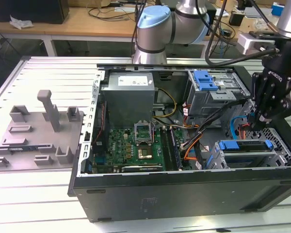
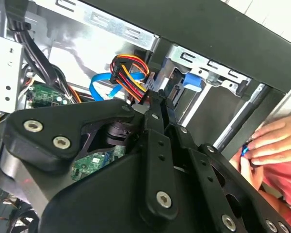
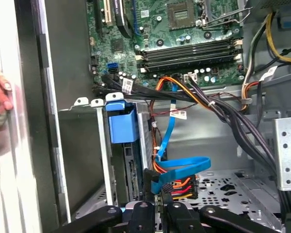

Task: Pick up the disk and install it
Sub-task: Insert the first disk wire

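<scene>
One tool (image 1: 256,126), fingers together, hangs just beside the disk (image 1: 245,145) seated in its bay (image 1: 242,158).

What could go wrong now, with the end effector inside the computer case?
1. The end effector is right by the blue cable and the coloured wires; it may snag or pull them.
2. A person's hand is outside the case wall, well away from the end effector; it may get struck if it comes close.
</scene>
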Robot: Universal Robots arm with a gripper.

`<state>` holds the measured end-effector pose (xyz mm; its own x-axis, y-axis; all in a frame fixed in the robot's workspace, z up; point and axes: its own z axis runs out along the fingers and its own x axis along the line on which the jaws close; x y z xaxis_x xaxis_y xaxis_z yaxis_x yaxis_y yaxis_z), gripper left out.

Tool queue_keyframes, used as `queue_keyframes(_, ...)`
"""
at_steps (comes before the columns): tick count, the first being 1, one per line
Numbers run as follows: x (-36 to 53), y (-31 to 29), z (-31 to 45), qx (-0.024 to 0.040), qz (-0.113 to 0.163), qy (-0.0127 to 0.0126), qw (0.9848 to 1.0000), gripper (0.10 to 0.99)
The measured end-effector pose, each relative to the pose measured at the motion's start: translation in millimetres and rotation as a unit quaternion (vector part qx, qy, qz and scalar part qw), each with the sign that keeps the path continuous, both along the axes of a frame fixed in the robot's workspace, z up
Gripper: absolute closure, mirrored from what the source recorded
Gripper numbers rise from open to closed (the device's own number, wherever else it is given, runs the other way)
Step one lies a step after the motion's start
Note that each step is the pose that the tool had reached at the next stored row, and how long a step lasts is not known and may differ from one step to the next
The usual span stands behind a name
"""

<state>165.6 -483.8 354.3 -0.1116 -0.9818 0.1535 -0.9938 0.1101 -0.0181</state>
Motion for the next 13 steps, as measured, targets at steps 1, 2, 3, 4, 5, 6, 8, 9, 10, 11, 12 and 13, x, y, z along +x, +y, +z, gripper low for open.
queue_keyframes(1, 0.0, -3.0, 0.1, 0.0026, 0.001, 0.0000, 1.0000, 0.918)
queue_keyframes(2, 0.0, -3.8, 0.1, 0.0027, 0.003, 0.0000, 1.0000, 0.918)
queue_keyframes(3, 0.0, -4.6, 0.1, 0.0027, 0.004, 0.0000, 1.0000, 0.918)
queue_keyframes(4, 0.0, -5.6, 0.0, 0.0027, 0.007, 0.0000, 1.0000, 0.918)
queue_keyframes(5, 0.0, -6.3, 0.0, 0.0027, 0.008, 0.0000, 1.0000, 0.918)
queue_keyframes(6, 0.0, -7.2, 0.1, 0.0027, 0.009, 0.0000, 1.0000, 0.918)
queue_keyframes(8, 0.0, -10.7, 0.1, 0.0027, 0.011, 0.0000, 0.9999, 0.918)
queue_keyframes(9, 0.0, -12.9, 0.1, 0.0029, 0.011, 0.0000, 0.9999, 0.918)
queue_keyframes(10, 0.0, -14.7, 0.1, 0.0033, 0.012, 0.0000, 0.9999, 0.918)
queue_keyframes(11, 0.0, -18.1, 0.1, 0.0057, 0.012, 0.0000, 0.9999, 0.918)
queue_keyframes(12, 0.0, -19.8, 0.0, 0.0083, 0.012, 0.0000, 0.9999, 0.918)
queue_keyframes(13, 0.0, -21.3, 0.0, 0.0112, 0.012, -0.0001, 0.9999, 0.918)
